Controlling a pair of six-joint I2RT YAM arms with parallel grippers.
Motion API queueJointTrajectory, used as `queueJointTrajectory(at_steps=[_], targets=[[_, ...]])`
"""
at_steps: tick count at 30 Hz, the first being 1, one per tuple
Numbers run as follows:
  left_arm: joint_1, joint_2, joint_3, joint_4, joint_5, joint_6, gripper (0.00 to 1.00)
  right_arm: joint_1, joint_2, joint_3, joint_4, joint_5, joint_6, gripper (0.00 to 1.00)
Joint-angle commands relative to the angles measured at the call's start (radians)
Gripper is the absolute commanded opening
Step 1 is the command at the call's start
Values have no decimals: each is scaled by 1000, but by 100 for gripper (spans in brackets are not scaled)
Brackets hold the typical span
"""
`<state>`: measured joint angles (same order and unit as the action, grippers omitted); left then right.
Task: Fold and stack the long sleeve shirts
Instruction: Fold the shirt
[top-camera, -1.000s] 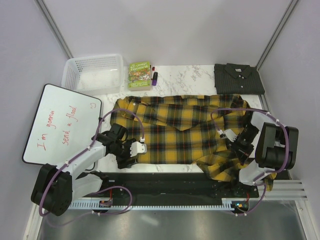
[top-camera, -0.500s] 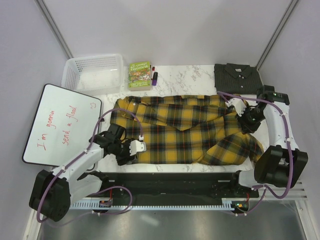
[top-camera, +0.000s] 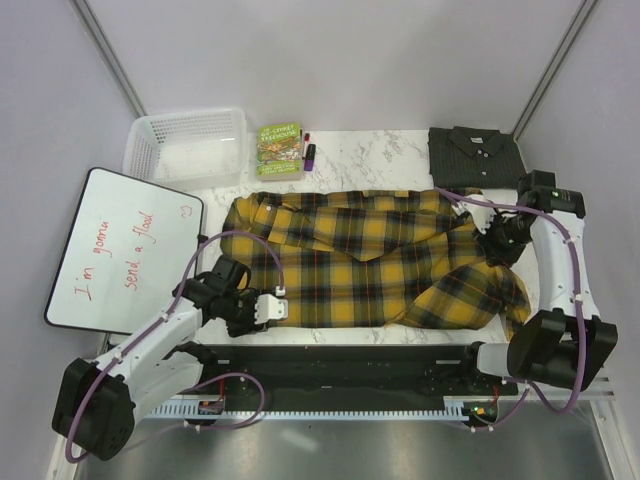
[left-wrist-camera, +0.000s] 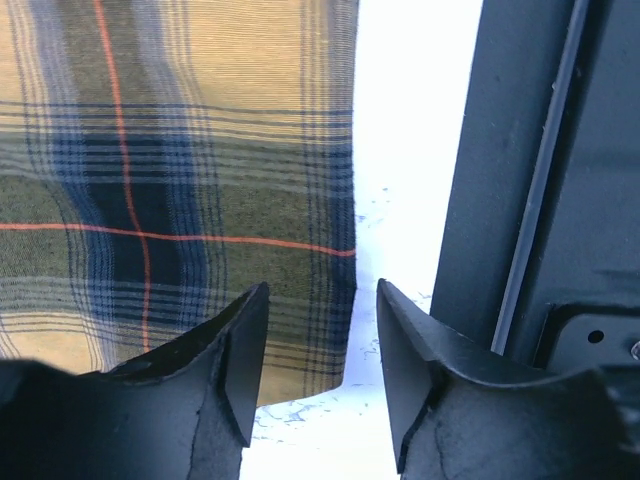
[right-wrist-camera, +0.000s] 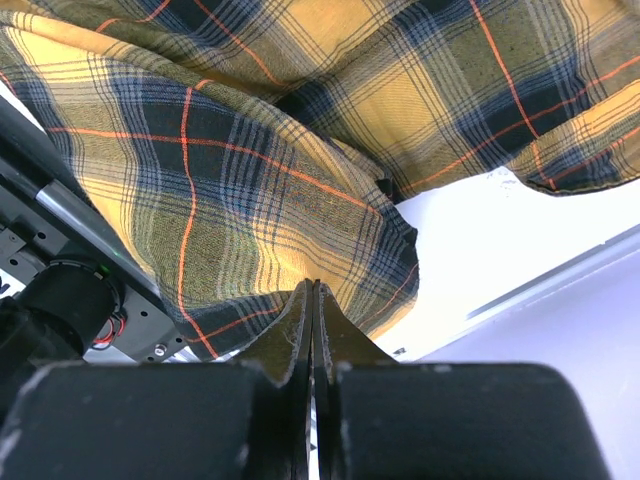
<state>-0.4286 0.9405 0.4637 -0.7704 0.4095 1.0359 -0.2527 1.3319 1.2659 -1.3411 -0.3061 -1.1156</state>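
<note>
Top external, roughly halfway: finds plaid shirt spread unfolded at centre, grey shirt folded at far right corner. Leaves plaid to fold, then stack. Shows right gripper pinched on plaid's right side, left gripper apart astride near hem.

**A robot test cell in a lab**

We take this for a robotics lab, not a home or shop. The left arm and the right arm are bolted to a black base rail along the near edge of the table. Purple cables loop off them, and a slotted white cable tray runs below. Plain white panels on metal posts wall the marble-patterned top in. A handwritten whiteboard sits at its left edge.
</note>
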Motion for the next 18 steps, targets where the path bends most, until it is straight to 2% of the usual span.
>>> queueJointTrajectory(at_steps=[1,3,6,9,12,13,15,18], targets=[[-19,-13,-14,-33,-24,82,56,-5,-36,44,-116,-11,-21,0],[-22,-14,-29,-21,-49,82,55,-5,-40,53,-116,-14,-23,0],[-22,-48,-36,8,-67,67,47,-5,-48,82,-116,-16,-29,0],[-24,-77,-11,2,-66,53,35,-5,-45,137,-116,-19,-29,0],[-24,-83,36,-9,-54,20,16,-5,-46,213,-116,-36,-32,0],[-24,-80,49,-13,-45,7,6,-5,-45,233,-116,-39,-32,0],[-22,-81,85,-17,-23,-28,2,-5,-34,294,-115,-44,-32,0],[-22,-65,137,-15,-12,-60,2,-5,-10,377,-115,-41,-26,0]])
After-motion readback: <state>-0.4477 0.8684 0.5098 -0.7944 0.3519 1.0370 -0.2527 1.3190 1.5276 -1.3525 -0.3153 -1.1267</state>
